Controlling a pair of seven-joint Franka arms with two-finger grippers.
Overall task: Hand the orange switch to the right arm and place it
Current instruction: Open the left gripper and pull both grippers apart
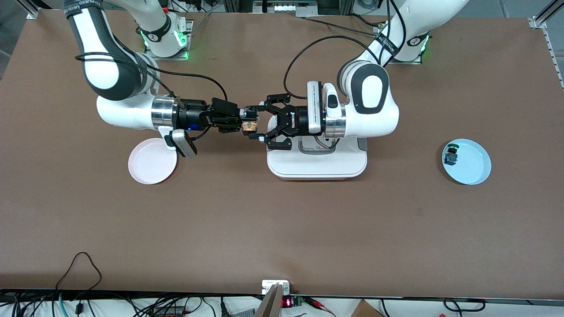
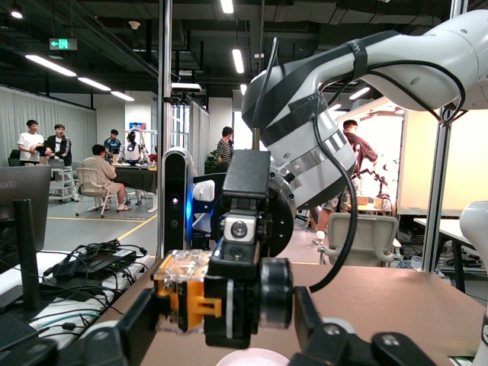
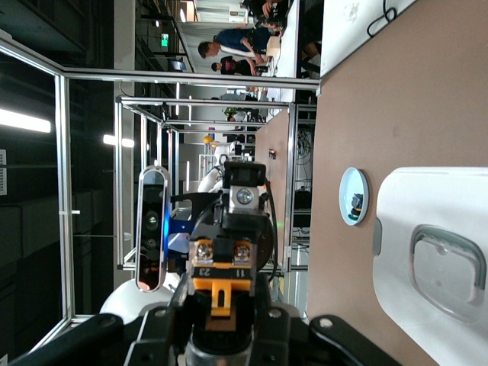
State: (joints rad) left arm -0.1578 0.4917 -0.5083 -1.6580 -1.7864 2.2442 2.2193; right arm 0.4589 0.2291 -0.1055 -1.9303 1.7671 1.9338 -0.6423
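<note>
Orange switch (image 1: 249, 127): you have it up in the air, mid-surface, between the two grippers, over bare brown surface (image 1: 282, 229) just beside the white lidded container (image 1: 317, 162), toward the right arm's end of it.
Right gripper (image 1: 241, 120): slim black fingers pressed onto the orange switch, pinching it; wrist horizontal, pointing at the left gripper. In the right wrist view you see the orange body clamped between the fingers (image 3: 268, 320).
Left gripper (image 1: 263, 124): wide claw fingers spread around the switch, one above and one below in the front view. In the left wrist view the fingers (image 2: 133, 324) sit either side of the switch (image 2: 183, 293); you cannot tell whether they touch it.
Right arm (image 1: 110, 70): reaches in from its base at the top of the front view, forearm level above the surface.
White lidded container: under the left wrist, grey handle on top.
Pink plate (image 1: 152, 160): on the surface below the right wrist, nothing on it.
Blue plate (image 1: 471, 165): toward the left arm's end, well apart from the grippers; carries the green-and-blue small switch (image 1: 451, 154) near its rim.
</note>
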